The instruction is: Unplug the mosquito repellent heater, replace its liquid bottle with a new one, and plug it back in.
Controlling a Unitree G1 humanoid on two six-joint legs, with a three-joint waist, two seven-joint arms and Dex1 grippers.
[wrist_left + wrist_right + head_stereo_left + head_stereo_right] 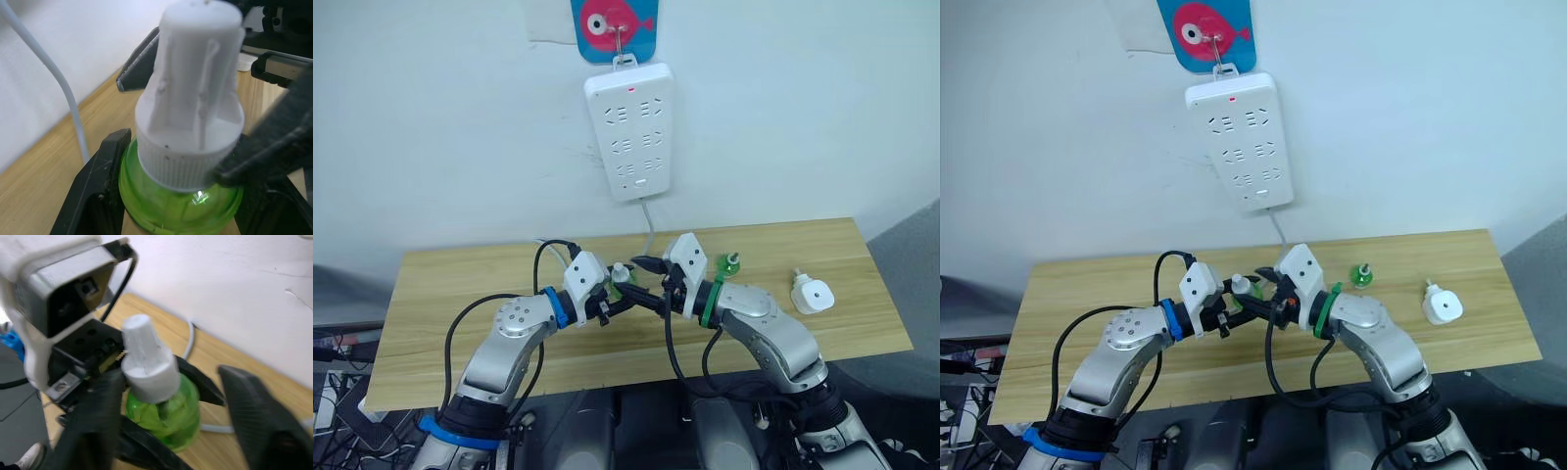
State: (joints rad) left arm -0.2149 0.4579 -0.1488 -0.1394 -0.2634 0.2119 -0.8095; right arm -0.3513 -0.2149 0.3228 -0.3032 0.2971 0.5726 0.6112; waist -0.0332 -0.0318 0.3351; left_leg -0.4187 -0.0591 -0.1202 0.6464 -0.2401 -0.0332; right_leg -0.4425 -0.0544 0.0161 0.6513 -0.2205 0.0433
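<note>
My left gripper (613, 297) is shut on the green body of a liquid bottle (181, 200) with a white ribbed cap (195, 88), held just above the wooden table (460, 294) at its middle. My right gripper (644, 292) faces it from the right, open, its fingers (254, 416) straddling the cap with a gap on one side. The mosquito repellent heater (812, 295), small, white and unplugged, lies on the table at the right. A second green bottle (731, 264) without a cap stands between my right arm and the heater.
A long white power strip (631, 127) hangs on the wall above the table from a blue fish hook (615, 24), and its white cord (650, 225) drops onto the table. The table's front edge is close under my arms.
</note>
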